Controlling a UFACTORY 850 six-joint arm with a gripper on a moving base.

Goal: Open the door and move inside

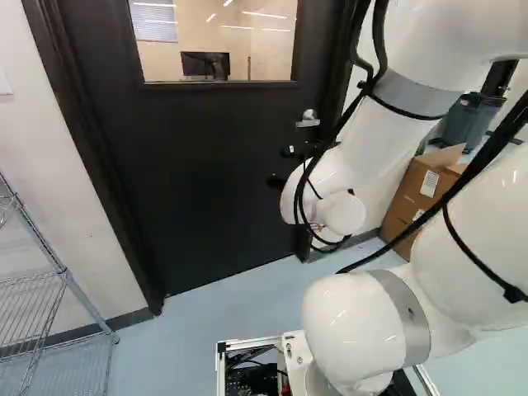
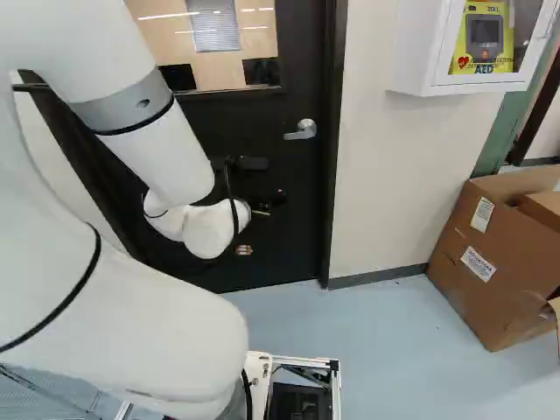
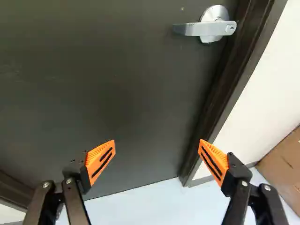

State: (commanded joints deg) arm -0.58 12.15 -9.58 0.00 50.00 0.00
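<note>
The dark door [image 1: 206, 165] has a window in its upper part and stands closed in its frame. Its silver lever handle [image 2: 302, 130] sits near the edge by the white wall. My gripper [image 2: 275, 199] is in front of the door, lower than the handle, partly hidden by the wrist. In the wrist view the gripper [image 3: 156, 152] is open, its orange pads far apart with nothing between them. The handle [image 3: 206, 28] lies ahead and off beyond the finger on the frame side, touched by neither finger. Door surface and frame show past the fingertips.
A wire shelf [image 1: 62, 272] stands by the wall left of the door. Right of the door are the dark frame [image 2: 332, 149], a white wall cabinet [image 2: 420, 52] and cardboard boxes [image 2: 499, 262] on the floor. The base's metal frame [image 2: 335, 385] shows low down.
</note>
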